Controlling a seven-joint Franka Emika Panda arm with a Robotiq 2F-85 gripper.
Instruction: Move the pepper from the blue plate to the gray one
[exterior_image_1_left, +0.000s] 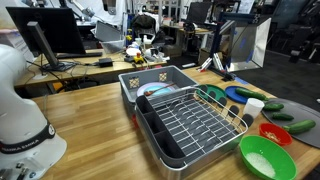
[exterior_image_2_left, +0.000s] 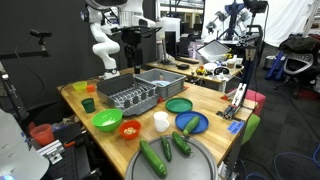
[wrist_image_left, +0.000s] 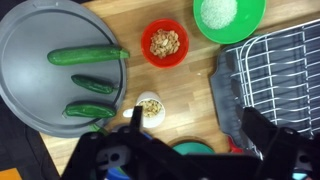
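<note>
The blue plate (exterior_image_2_left: 192, 123) lies on the wooden table and shows in both exterior views (exterior_image_1_left: 230, 91). A small dark green pepper (exterior_image_2_left: 190, 125) lies on it. The gray plate (exterior_image_2_left: 170, 165) is near the table's edge and bears three green vegetables. In the wrist view the gray plate (wrist_image_left: 30, 60) is at the upper left. My gripper (wrist_image_left: 195, 114) hangs high above the table, open and empty, over bare wood beside a white cup (wrist_image_left: 150, 108). In the wrist view the gripper's body hides the blue plate and the pepper. The gripper is in frame in exterior view 2.
A red bowl (wrist_image_left: 164, 43) and a green bowl (wrist_image_left: 230, 15) stand beyond the cup. A dish rack (wrist_image_left: 275, 70) and a gray tub (exterior_image_2_left: 160, 78) fill one side. A green plate (exterior_image_2_left: 178, 105) lies next to the blue plate. My arm's white base (exterior_image_1_left: 25, 120) is at the table's end.
</note>
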